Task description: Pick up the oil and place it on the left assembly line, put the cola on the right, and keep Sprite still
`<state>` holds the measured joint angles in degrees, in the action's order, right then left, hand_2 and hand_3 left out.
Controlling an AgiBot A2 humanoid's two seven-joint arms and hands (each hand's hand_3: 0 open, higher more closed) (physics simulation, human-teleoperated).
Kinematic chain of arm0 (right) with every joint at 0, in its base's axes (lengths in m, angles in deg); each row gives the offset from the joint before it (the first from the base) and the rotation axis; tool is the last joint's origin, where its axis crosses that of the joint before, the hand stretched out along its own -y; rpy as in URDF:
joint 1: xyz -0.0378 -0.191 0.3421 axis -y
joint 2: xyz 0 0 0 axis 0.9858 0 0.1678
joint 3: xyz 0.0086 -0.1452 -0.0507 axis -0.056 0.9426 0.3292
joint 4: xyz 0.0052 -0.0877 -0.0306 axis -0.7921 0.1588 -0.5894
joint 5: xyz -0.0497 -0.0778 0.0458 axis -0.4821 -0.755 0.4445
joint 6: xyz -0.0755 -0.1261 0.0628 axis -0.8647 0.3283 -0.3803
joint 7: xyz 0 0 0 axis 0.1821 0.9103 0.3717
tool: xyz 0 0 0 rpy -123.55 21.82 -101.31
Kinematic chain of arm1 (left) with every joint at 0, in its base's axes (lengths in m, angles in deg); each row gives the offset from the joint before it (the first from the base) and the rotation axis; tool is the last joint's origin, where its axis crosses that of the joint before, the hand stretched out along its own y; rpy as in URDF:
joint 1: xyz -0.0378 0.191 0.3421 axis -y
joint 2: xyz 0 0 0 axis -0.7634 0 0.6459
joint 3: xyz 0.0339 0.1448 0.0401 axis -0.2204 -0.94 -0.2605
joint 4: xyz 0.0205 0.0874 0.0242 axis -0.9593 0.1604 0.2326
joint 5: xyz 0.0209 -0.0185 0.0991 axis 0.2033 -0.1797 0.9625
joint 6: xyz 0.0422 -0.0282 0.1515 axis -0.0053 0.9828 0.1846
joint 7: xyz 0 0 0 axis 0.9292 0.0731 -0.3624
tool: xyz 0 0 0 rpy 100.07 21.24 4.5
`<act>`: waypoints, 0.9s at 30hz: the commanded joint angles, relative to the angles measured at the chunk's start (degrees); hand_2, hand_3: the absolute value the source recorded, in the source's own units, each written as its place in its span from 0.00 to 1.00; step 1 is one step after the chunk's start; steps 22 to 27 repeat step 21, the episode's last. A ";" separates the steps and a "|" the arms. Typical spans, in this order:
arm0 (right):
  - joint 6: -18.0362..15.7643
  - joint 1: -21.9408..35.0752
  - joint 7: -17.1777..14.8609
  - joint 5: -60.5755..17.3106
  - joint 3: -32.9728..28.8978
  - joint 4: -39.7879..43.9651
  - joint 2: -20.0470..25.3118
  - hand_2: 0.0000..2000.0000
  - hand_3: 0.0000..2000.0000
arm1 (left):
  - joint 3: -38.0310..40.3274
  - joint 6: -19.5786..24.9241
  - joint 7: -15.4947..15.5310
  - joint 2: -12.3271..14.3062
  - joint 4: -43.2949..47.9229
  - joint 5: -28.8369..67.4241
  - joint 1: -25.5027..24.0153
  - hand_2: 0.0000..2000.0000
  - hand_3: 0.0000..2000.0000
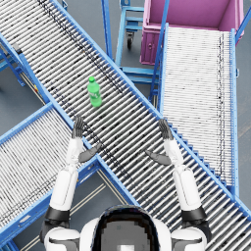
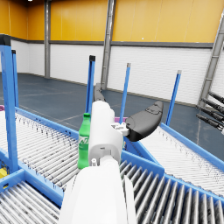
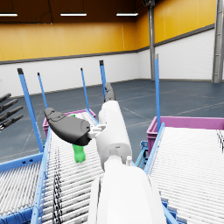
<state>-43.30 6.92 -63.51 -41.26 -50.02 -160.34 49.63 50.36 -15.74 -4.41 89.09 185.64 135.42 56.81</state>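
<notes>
A green Sprite bottle (image 1: 94,92) stands upright on the central roller conveyor (image 1: 127,122), ahead of both hands. My left hand (image 1: 81,142) hovers over the conveyor's near-left edge, fingers spread and holding nothing. My right hand (image 1: 165,144) hovers over its right side, equally spread and empty. In the left wrist view the bottle (image 2: 84,142) shows beside the forearm, beyond the left hand (image 2: 135,124). In the right wrist view the bottle (image 3: 78,153) is partly hidden behind the right hand (image 3: 72,127). No oil or cola bottle is in view.
A left roller line (image 1: 29,147) branches off below the central conveyor. A right roller line (image 1: 196,88) runs up to a pink bin (image 1: 196,12). Blue frame rails and posts edge every line. A blue cart (image 1: 130,24) stands on the floor behind.
</notes>
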 commanded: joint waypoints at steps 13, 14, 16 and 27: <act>0.00 0.00 0.00 0.00 0.00 0.00 0.00 0.00 0.00 | 0.00 0.00 0.00 0.00 0.00 0.00 0.00 0.00 0.00; 0.00 0.00 0.00 0.00 0.00 0.00 0.00 0.00 0.00 | 0.00 0.00 0.00 0.00 0.00 0.00 0.00 0.00 0.00; 0.00 0.00 0.00 0.00 0.00 0.00 0.00 0.00 0.00 | 0.00 0.00 0.00 0.00 0.00 0.00 0.00 0.00 0.00; 0.00 0.00 0.00 0.00 0.00 0.00 0.00 0.00 0.00 | 0.00 0.00 0.00 0.00 0.00 0.00 0.00 0.00 0.00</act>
